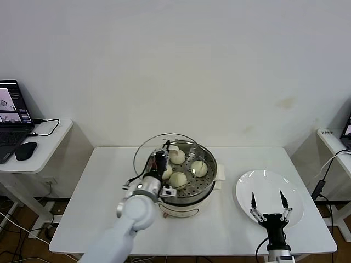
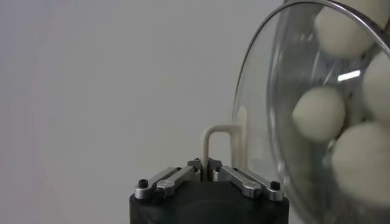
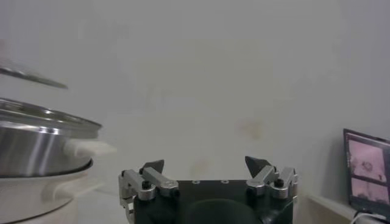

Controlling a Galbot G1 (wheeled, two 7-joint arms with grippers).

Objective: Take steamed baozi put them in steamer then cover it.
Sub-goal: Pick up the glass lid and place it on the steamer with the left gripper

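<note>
nearest to us in the head view, our right tool (image 1: 269, 202) hovers high over the near edge of the white plate (image 1: 296, 193), which sits on the right side of the white tabletop (image 1: 98, 208). its two dark fingers stand wide apart and hold nothing; the right wrist view shows the same gap between the tips of the right tool (image 3: 207, 163).

to the left, our left arm reaches up from the near edge of the tabletop toward the steamer (image 1: 204, 193). our left tool (image 1: 160, 161) is at the steamer's left rim, and it is closed narrow on the cream-white bar handle of the cover (image 1: 143, 150). in the left wrist view the left tool (image 2: 207, 164) pinches that handle between its tips, and the cover (image 2: 268, 91) stands nearly on edge, its clear glass and metal rim beside the tool.

the cover is tilted, held up at the left side of the steamer and leaning over it, not lying flat on the rim.

the steamer stands at the middle of the tabletop, a shiny steel pot on a white base. inside it, on the perforated tray, lie the steamed baozi (image 1: 199, 168): four round pale buns close together, seen partly through the glass.

farther off on the left, a laptop (image 1: 12, 115) and a mouse (image 1: 25, 150) rest on a separate side table (image 1: 55, 137). behind everything is a plain white wall (image 1: 192, 60).
</note>
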